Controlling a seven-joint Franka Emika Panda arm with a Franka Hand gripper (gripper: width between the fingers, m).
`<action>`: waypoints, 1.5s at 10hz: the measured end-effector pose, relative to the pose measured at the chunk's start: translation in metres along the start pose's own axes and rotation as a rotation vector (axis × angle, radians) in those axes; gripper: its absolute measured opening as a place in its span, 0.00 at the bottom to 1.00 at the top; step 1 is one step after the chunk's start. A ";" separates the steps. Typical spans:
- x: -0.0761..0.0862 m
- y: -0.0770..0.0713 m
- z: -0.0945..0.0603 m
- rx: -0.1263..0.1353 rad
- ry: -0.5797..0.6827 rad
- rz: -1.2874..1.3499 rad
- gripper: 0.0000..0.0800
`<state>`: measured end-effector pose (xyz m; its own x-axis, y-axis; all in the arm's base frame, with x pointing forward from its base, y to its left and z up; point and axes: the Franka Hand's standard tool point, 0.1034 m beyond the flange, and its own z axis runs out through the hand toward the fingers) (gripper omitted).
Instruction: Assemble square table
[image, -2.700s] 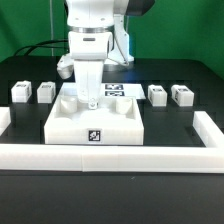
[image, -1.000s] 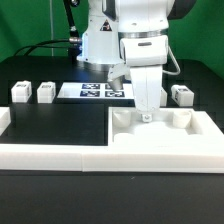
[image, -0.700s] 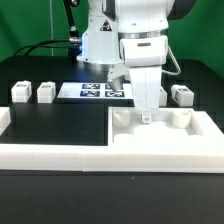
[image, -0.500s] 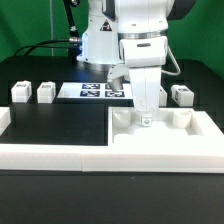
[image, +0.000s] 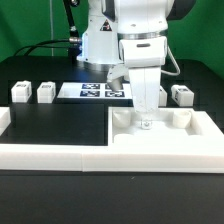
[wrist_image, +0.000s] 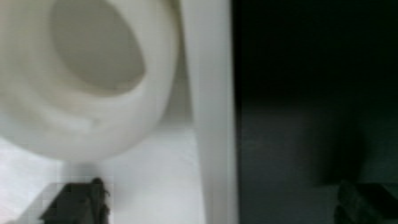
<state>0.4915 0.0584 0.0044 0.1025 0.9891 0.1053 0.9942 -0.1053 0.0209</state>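
Well off from the hand, on the exterior view's left, a first leg (image: 19, 92) and a second leg (image: 45, 92) stand side by side on the black worktop (image: 60, 125), loose and unfitted. Nearer, behind the hand and slightly to that same side, lies the marker board (image: 95, 91). The hand (image: 146, 121) hangs straight down with its tips low at the rear rim of the slab (image: 165, 142). In the wrist view the fingertips (wrist_image: 75, 200) stand wide apart, with the slab's raised edge running between them, so the hand is spread and clamps nothing. The slab lies directly beneath the hand, tucked against the border wall (image: 50, 157) in the corner on the exterior view's right. A round recess (wrist_image: 89, 60) in it shows empty. Just past the hand on the exterior view's right stands a third leg (image: 181, 95). A fourth is probably hidden behind the hand, though I cannot tell. By the look of it, seating the slab in the corner is done. No leg is attached, so fetching and fitting all the legs is left.
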 end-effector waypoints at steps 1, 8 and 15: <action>0.000 0.000 0.000 0.000 0.000 0.000 0.81; 0.018 -0.015 -0.046 -0.053 -0.014 0.212 0.81; 0.072 -0.031 -0.050 -0.054 0.018 0.854 0.81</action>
<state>0.4665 0.1274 0.0614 0.8149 0.5665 0.1223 0.5732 -0.8190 -0.0257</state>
